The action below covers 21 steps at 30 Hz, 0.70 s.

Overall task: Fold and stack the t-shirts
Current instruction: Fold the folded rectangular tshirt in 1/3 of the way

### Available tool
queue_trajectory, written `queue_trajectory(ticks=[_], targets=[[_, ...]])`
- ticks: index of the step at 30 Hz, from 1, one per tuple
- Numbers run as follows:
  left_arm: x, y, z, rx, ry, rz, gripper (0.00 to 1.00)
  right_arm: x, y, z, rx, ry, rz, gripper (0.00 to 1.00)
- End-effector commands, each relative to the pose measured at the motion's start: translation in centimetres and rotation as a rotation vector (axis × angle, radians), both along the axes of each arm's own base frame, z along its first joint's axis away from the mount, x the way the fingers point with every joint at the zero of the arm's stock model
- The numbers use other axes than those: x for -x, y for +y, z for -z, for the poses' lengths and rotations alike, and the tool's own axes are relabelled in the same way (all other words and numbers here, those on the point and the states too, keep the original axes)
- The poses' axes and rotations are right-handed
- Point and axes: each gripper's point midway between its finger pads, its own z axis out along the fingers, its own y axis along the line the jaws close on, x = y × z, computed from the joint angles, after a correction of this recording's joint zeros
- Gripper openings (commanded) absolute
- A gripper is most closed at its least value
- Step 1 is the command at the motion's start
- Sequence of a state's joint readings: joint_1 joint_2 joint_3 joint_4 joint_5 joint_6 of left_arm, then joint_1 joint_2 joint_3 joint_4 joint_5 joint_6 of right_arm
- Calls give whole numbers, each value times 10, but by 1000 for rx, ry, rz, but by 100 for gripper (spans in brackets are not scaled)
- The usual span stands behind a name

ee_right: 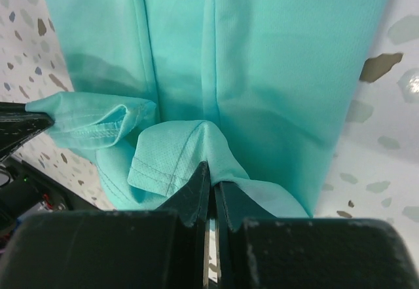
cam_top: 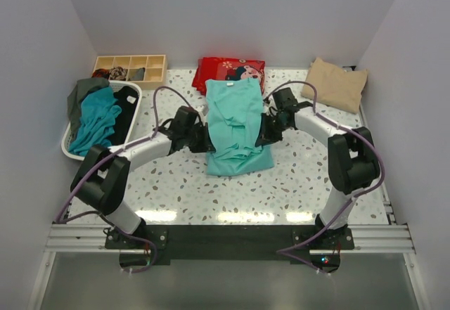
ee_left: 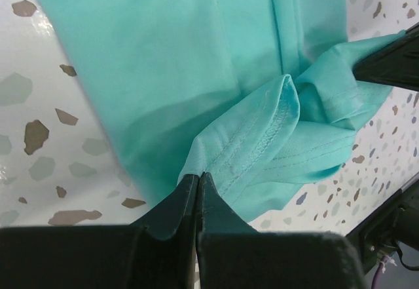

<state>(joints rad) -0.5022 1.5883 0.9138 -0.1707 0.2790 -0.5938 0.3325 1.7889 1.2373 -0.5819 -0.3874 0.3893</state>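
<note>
Top camera first: your turquoise t-shirt [cam_top: 235, 117] lies lengthwise in the middle of the tabletop [cam_top: 302, 180], its sides turned in to a narrow strip. Your left fingers [cam_top: 203, 141] are at its left edge and your right fingers [cam_top: 265, 133] at its right edge, both toward the near end. A folded beige t-shirt [cam_top: 336, 84] sits in the far right corner, and more t-shirts [cam_top: 98, 117] are heaped in the white basket [cam_top: 68, 150] on the left. Left wrist view now: the left fingers are pressed tight together on the stitched hem [ee_left: 262, 138], and a bunched corner of cloth rises out of the pinch. The tip of the other arm's finger shows at upper right, also on fabric. Right wrist view: the right fingers are clamped shut on a doubled edge of the same thin knit, with a small tent of cloth standing up from the grip. Reckon on this shirt being very light and completely limp, so it will likely sag between your two pinches and hold no shape of its own. The folded-in layers may slip over each other. The seamed hem looks like your best hold, since it is thicker and less likely to pull free. Check that each pinch has every layer. Lift both sides level, because an uneven pull would probably skew the fold.
</note>
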Motion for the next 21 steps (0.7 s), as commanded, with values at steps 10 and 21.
queue_trajectory(ticks=[10,21], targets=[[-78,25,-5,2,-103,-44,6,-60,-15,8,40,-81,31,29],[-120,18,-63,60,-274,-70,75,-91,-31,-60,94,-372,69,69]])
